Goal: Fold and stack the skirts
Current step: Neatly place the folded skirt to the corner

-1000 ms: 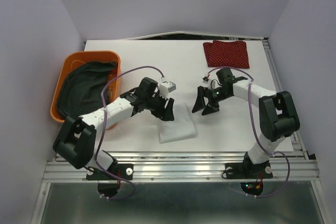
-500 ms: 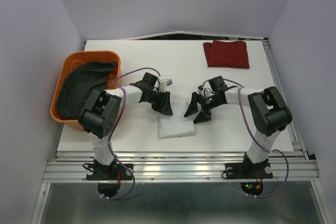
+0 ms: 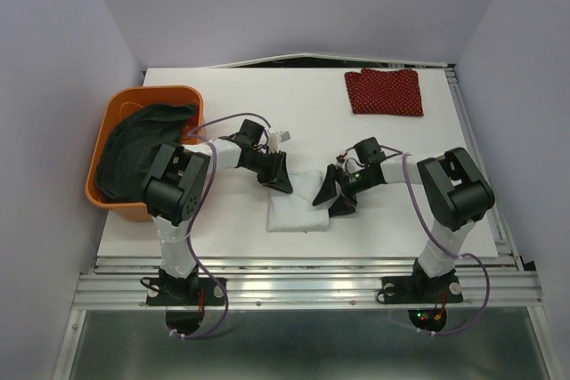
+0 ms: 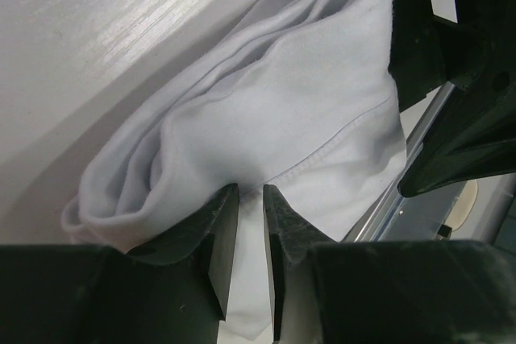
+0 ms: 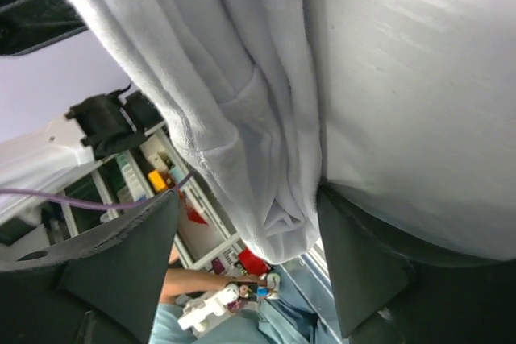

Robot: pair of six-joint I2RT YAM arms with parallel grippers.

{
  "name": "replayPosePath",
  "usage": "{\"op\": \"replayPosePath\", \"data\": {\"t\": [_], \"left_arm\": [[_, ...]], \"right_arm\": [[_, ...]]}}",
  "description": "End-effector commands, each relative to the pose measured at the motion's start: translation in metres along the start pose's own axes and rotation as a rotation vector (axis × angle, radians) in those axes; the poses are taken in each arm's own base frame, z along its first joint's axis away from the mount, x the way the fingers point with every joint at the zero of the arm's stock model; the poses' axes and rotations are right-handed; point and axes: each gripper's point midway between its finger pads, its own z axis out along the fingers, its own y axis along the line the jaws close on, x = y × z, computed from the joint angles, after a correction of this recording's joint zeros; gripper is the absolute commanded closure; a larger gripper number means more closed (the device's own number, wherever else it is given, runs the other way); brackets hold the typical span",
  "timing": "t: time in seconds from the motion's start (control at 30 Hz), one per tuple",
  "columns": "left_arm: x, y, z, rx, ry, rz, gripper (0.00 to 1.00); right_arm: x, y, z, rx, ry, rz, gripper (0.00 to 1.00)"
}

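Orange plastic basket (image 3: 147,95) at the worktop's (image 3: 232,109) left edge holds the dark grey skirt (image 3: 134,149), heaped inside it. We see bare surface stretching from the basket across the far half, and more along the right side. At centre, close to the near edge, the white skirt (image 3: 294,213) lies folded, with both arms bent low over its left and right sides. The left end effector (image 3: 280,181) sits on the skirt's far-left corner; in the wrist view its fingers (image 4: 214,235) stand nearly together, pressing on the white cloth. The right end effector (image 3: 331,199) straddles the right edge, its fingers (image 5: 121,267) wide apart with a thick fold of cloth between them, not clamped. The red skirt (image 3: 384,92) lies flat and folded at the far right, near the back edge, well apart from both arms.
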Motion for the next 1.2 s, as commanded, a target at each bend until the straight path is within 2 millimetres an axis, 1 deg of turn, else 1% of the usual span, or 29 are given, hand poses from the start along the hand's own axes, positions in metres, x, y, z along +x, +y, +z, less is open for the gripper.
{"op": "replayPosePath", "data": {"t": [0.0,0.03,0.07,0.1,0.17,0.2,0.23,0.27,0.33,0.37,0.4,0.43,0.47,0.5,0.53,0.57,0.6,0.63,0.67,0.7,0.73,0.77,0.8,0.83,0.87,0.93,0.97,1.07,1.17], "left_arm": [[0.022,0.045,0.007,-0.164,0.053,-0.015,0.68],[0.021,0.044,0.007,-0.163,0.049,-0.012,0.67],[0.021,0.043,0.006,-0.162,0.047,-0.008,0.67],[0.021,0.042,0.005,-0.158,0.043,-0.006,0.67],[0.021,0.042,0.006,-0.157,0.044,-0.01,0.68],[0.019,0.042,0.006,-0.16,0.041,-0.01,0.67],[0.019,0.042,0.006,-0.159,0.046,-0.014,0.68],[0.019,0.043,0.007,-0.161,0.047,-0.013,0.68],[0.015,0.042,0.006,-0.162,0.039,-0.006,0.68],[0.015,0.041,0.006,-0.16,0.039,-0.004,0.68],[0.014,0.04,0.006,-0.159,0.035,-0.001,0.68],[0.015,0.04,0.006,-0.158,0.036,-0.004,0.68],[0.015,0.039,0.006,-0.155,0.035,-0.002,0.68],[0.016,0.039,0.006,-0.153,0.036,-0.004,0.68],[0.016,0.039,0.006,-0.152,0.038,-0.005,0.68],[0.016,0.039,0.006,-0.152,0.036,-0.004,0.68],[0.016,0.039,0.006,-0.149,0.038,-0.005,0.68],[0.015,0.038,0.007,-0.141,0.038,-0.005,0.68],[0.016,0.038,0.007,-0.141,0.044,-0.01,0.68],[0.017,0.039,0.008,-0.142,0.047,-0.01,0.68],[0.017,0.04,0.008,-0.143,0.048,-0.011,0.68],[0.017,0.039,0.008,-0.142,0.047,-0.009,0.68],[0.017,0.039,0.007,-0.141,0.046,-0.006,0.68],[0.017,0.039,0.007,-0.143,0.046,-0.008,0.68],[0.017,0.039,0.007,-0.144,0.042,-0.005,0.68],[0.017,0.037,0.006,-0.14,0.04,-0.003,0.68],[0.018,0.038,0.006,-0.142,0.041,-0.004,0.68],[0.017,0.037,0.006,-0.14,0.038,-0.002,0.69],[0.017,0.039,0.006,-0.144,0.04,-0.005,0.68]], "right_arm": [[-0.014,-0.042,-0.012,0.316,-0.117,-0.019,0.2],[-0.019,-0.051,-0.02,0.392,-0.167,-0.018,0.18],[-0.016,-0.047,-0.023,0.389,-0.186,0.006,0.17],[-0.012,-0.044,-0.028,0.388,-0.23,0.073,0.17],[-0.005,-0.034,-0.025,0.353,-0.251,0.109,0.17],[0.003,-0.026,-0.024,0.33,-0.262,0.191,0.16],[0.01,-0.027,-0.025,0.322,-0.266,0.235,0.16],[0.031,-0.038,-0.022,0.334,-0.227,0.289,0.16],[0.047,-0.041,-0.024,0.325,-0.219,0.379,0.14],[0.058,-0.048,-0.021,0.308,-0.206,0.411,0.13],[0.063,-0.048,-0.017,0.292,-0.199,0.444,0.12],[0.064,-0.049,-0.015,0.276,-0.204,0.468,0.11],[0.068,-0.045,-0.011,0.241,-0.19,0.485,0.1],[0.064,-0.044,-0.007,0.184,-0.213,0.484,0.07],[0.066,-0.041,-0.002,0.173,-0.211,0.464,0.05],[0.064,-0.038,0.001,0.154,-0.221,0.459,0.02],[0.055,-0.034,0.004,0.096,-0.257,0.468,0.0],[0.051,-0.032,0.006,0.067,-0.274,0.461,0.0],[0.049,-0.028,0.01,0.04,-0.286,0.413,0.0],[0.037,-0.016,0.012,-0.02,-0.327,0.322,0.0],[0.032,-0.012,0.014,-0.036,-0.345,0.281,0.0],[0.023,-0.005,0.015,-0.062,-0.372,0.24,0.0],[0.02,-0.008,0.022,-0.043,-0.361,0.236,0.0],[0.02,-0.013,0.024,-0.028,-0.36,0.241,0.0],[0.012,-0.012,0.025,-0.027,-0.383,0.223,0.0],[0.003,-0.017,0.028,-0.007,-0.413,0.23,0.0],[0.004,-0.019,0.03,0.006,-0.413,0.227,0.0],[0.003,-0.031,0.027,0.059,-0.453,0.259,0.0],[0.0,-0.026,0.021,0.047,-0.484,0.237,0.0]]}}
